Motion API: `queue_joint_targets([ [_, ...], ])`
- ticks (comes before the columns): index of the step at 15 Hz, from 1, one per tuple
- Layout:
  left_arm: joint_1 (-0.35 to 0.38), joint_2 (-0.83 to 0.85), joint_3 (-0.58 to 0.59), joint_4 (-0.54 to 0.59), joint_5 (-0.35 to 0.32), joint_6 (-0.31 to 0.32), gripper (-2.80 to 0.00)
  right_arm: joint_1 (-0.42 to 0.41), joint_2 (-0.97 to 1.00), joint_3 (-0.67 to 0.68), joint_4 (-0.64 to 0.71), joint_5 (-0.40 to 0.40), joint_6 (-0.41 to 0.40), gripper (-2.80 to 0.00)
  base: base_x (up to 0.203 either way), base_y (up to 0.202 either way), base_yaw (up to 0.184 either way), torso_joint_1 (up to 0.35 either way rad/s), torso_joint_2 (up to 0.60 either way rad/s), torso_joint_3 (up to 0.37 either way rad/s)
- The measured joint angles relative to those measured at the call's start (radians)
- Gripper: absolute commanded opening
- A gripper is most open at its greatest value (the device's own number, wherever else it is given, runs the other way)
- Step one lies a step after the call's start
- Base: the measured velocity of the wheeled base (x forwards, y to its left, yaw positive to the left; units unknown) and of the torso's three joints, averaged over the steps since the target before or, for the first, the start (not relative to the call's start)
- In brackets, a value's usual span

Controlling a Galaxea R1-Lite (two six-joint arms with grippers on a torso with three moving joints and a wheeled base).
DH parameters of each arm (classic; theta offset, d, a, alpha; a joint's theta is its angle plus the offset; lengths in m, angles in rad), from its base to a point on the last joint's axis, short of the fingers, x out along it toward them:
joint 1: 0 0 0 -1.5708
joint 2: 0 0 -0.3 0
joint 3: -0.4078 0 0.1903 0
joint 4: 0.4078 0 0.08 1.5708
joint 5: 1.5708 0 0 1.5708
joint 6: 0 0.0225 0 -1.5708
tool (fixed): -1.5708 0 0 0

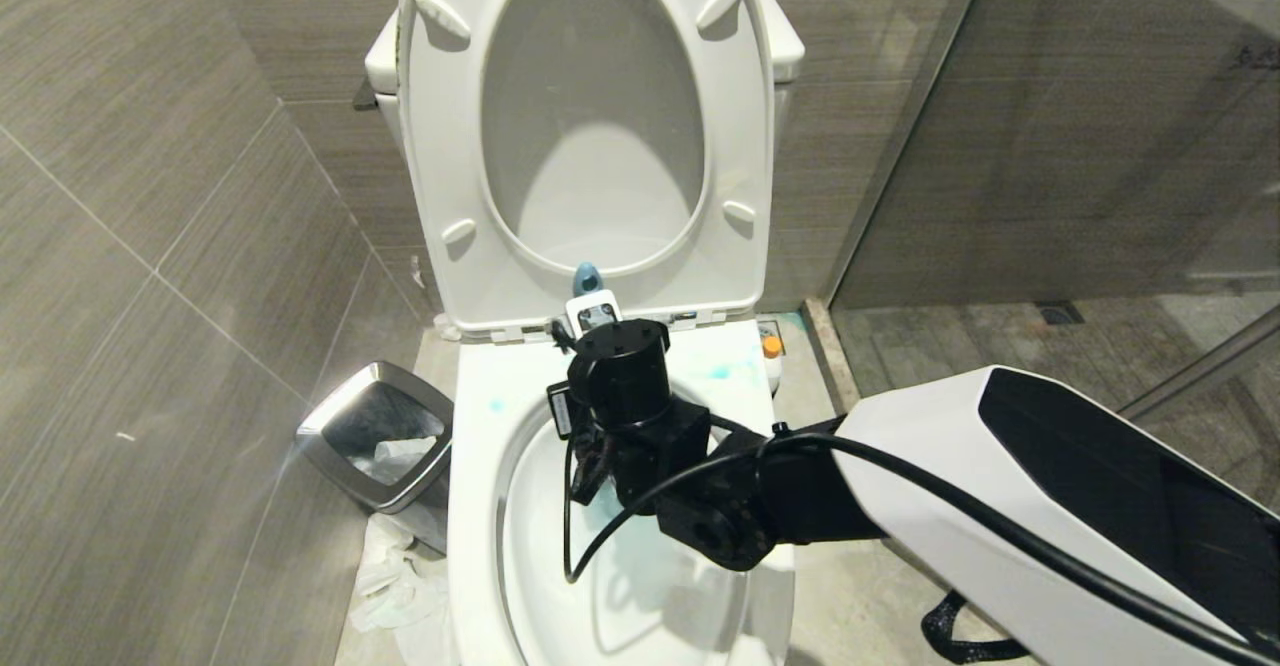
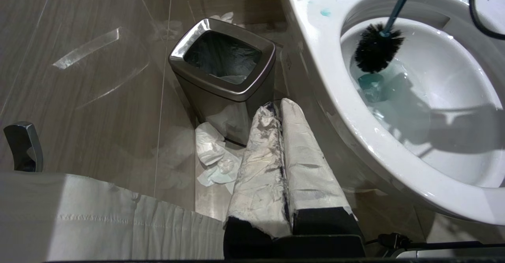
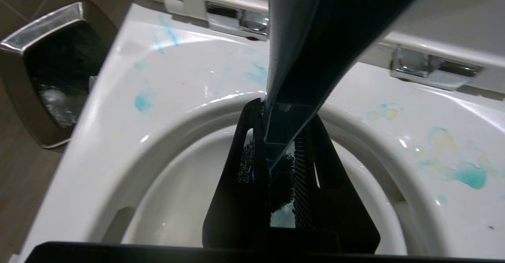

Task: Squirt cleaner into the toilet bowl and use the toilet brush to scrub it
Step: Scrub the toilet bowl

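Observation:
The white toilet bowl (image 1: 475, 506) lies open below me, its seat raised. My right gripper (image 3: 285, 111) hangs over the back of the bowl, shut on the slate-blue handle (image 3: 300, 38) of the toilet brush. The brush's black bristle head (image 2: 376, 47) is down inside the bowl, just above a small bright blue pool of cleaner (image 2: 371, 83). Pale blue cleaner smears (image 3: 467, 174) mark the wide flat rim. In the head view the handle's tip (image 1: 587, 276) pokes up behind the right wrist (image 1: 625, 386). My left gripper (image 2: 276, 105), its fingers wrapped in white, is shut and empty, low beside the bowl.
A square steel bin (image 1: 380, 436) stands left of the toilet, with crumpled tissue (image 2: 215, 158) on the floor by it. The raised seat and lid (image 1: 590, 126) lean on the tank. A glass shower partition (image 1: 1050, 146) is on the right. A small orange-capped bottle (image 1: 771, 346) sits to the right of the toilet.

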Motion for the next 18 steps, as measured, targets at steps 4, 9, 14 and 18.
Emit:
queue_joint_targets([
  [4,0.0,0.0,0.0,0.0,0.0,0.0,-2.8,0.049,0.059,-0.096,0.035,-0.003,0.0,-2.8,0.0,0.0,0.0,0.0,0.0,0.0],
  [9,0.0,0.0,0.0,-0.001,0.0,0.0,-2.8,0.119,0.048,-0.017,0.037,-0.008,0.031,-2.8,0.0,0.0,0.0,0.0,0.0,0.0],
  [14,0.0,0.0,0.0,-0.001,-0.001,0.003,-2.8,0.213,-0.059,0.206,0.031,-0.013,0.115,-2.8,0.0,0.0,0.0,0.0,0.0,0.0],
  [18,0.0,0.0,0.0,-0.001,-0.001,0.003,-2.8,0.241,-0.164,0.399,0.028,-0.056,0.163,-2.8,0.0,0.0,0.0,0.0,0.0,0.0],
])
